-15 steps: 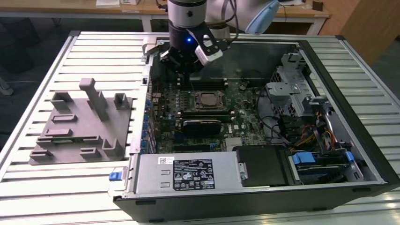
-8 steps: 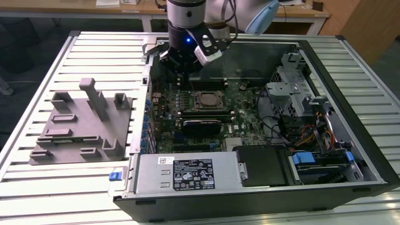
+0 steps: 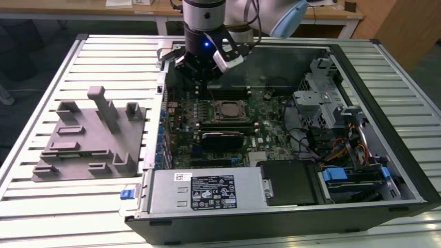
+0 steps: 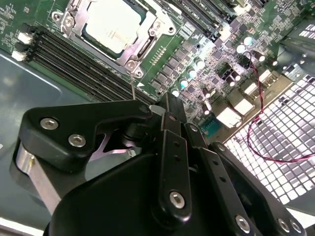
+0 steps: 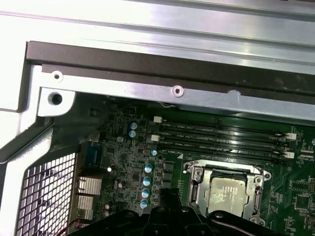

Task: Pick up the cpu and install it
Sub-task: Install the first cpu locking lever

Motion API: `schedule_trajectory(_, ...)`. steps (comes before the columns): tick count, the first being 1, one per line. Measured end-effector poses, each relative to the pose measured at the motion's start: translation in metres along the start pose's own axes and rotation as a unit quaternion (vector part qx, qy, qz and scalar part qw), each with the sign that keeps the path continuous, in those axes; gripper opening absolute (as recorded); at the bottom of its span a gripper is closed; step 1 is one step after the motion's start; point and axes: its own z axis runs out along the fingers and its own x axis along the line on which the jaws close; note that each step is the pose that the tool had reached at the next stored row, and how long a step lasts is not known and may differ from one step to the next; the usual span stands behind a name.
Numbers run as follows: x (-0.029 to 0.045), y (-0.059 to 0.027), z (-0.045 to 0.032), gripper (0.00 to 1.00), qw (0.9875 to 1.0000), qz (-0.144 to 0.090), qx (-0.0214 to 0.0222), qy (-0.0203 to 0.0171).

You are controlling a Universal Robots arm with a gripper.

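The cpu lies flat in the motherboard's socket, its silver top framed by the metal socket frame. Both wrist views show it there too, cpu and cpu. My gripper hangs over the board's far edge by the memory slots, a short way beyond the socket and apart from the chip. Its black fingers come together at the tips, so the gripper is shut with nothing held.
The open computer case lies on a slatted metal table. A grey moulded tray sits on the exterior view's left. The power supply, drive cage and cables crowd the case's near and right sides.
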Motion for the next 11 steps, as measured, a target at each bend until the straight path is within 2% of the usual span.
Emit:
schedule_trajectory(4,0.0027,0.0041,0.0002,0.11,1.0,-0.001,0.0,-0.001)
schedule_trajectory(11,0.002,0.0142,0.0005,0.11,1.0,-0.003,0.0001,-0.0011)
